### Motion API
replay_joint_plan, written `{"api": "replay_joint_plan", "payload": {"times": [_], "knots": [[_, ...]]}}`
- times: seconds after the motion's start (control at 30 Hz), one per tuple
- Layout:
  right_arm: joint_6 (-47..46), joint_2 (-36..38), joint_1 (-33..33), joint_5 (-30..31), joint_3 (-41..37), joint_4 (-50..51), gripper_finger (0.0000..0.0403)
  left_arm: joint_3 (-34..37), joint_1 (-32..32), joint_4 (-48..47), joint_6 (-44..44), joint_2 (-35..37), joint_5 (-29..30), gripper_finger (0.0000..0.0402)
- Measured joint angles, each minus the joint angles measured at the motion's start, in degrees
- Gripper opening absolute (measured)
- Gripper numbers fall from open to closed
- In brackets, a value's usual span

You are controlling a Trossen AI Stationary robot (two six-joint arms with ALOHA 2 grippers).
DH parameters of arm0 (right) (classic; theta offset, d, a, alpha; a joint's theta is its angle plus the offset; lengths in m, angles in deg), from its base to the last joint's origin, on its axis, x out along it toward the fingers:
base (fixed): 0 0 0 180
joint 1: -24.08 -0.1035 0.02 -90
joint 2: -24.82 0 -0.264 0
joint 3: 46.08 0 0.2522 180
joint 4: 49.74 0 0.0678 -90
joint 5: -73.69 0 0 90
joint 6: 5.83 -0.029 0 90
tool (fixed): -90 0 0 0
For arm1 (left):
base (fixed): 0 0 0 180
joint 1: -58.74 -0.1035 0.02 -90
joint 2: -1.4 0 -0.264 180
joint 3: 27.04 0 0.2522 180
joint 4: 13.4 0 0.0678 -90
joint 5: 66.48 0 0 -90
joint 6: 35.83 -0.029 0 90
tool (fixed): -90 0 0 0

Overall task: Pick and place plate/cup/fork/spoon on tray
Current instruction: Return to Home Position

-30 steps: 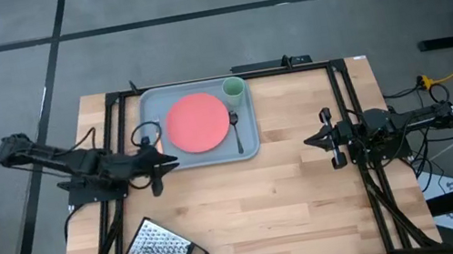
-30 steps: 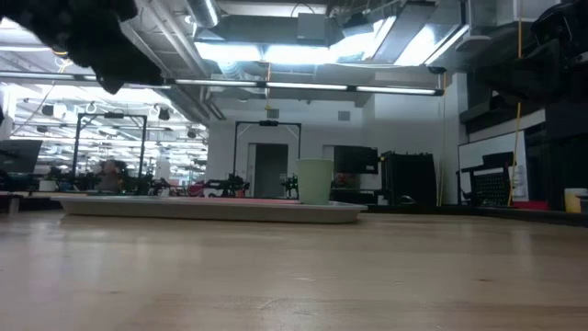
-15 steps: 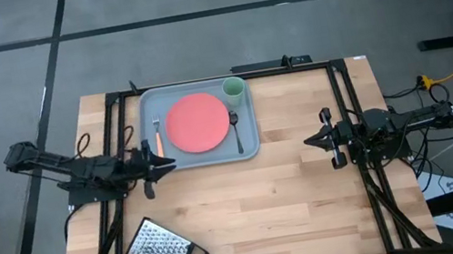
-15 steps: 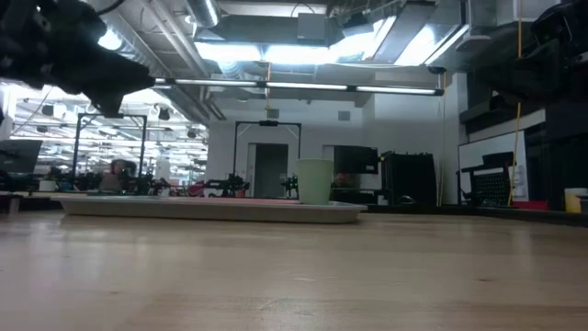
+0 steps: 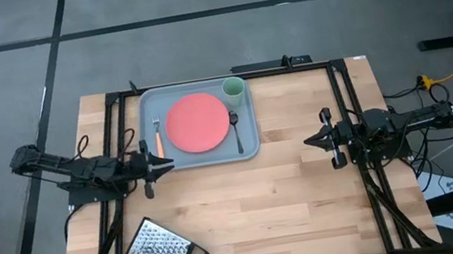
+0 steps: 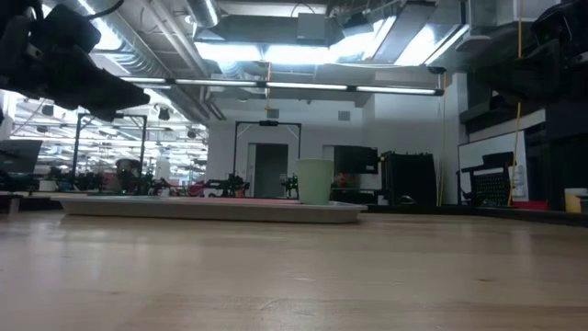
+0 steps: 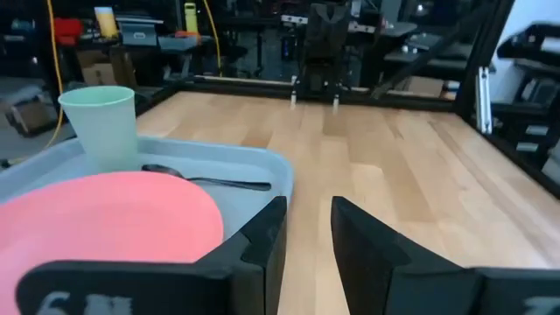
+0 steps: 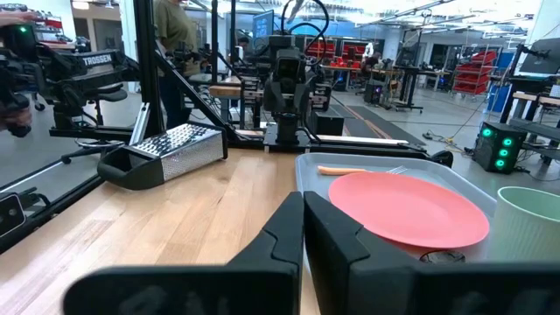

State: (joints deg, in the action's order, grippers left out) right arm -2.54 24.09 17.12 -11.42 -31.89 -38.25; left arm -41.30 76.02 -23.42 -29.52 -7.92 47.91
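Note:
The grey-blue tray (image 5: 253, 146) lies at the table's far middle. On it rest the coral-red plate (image 5: 197, 123) in the middle, the pale green cup (image 5: 233, 91) upright at the far right corner, the dark spoon (image 5: 236, 132) right of the plate and the orange-handled fork (image 5: 158, 144) left of the plate. My left gripper (image 5: 165, 164) is open and empty, just off the tray's near left corner; its wrist view (image 7: 308, 236) shows a gap between the fingers. My right gripper (image 5: 309, 142) is shut and empty, right of the tray.
A metal grater with a black handle (image 5: 166, 251) lies near the table's near left corner. Black frame rails run along the table's left, right and far sides. Bare wood lies between the tray and the near edge.
My left gripper has drawn back a little from the tray toward the table's left edge and has come down. The fork lies on the tray's left side, no longer under the arm.

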Motion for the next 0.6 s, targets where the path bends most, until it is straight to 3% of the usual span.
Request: {"api": "replay_joint_plan", "payload": {"times": [0.27,0.6], "knots": [[0.0,0.0,0.0,0.0,0.0,0.0,0.0017,0.0,0.0,0.0,-6.9,0.6,0.1,0.0086],[0.0,0.0,0.0,0.0,0.0,0.0,0.0017,0.0,0.0,-0.1,-1.0,-1.4,0.1,0.0085]]}}
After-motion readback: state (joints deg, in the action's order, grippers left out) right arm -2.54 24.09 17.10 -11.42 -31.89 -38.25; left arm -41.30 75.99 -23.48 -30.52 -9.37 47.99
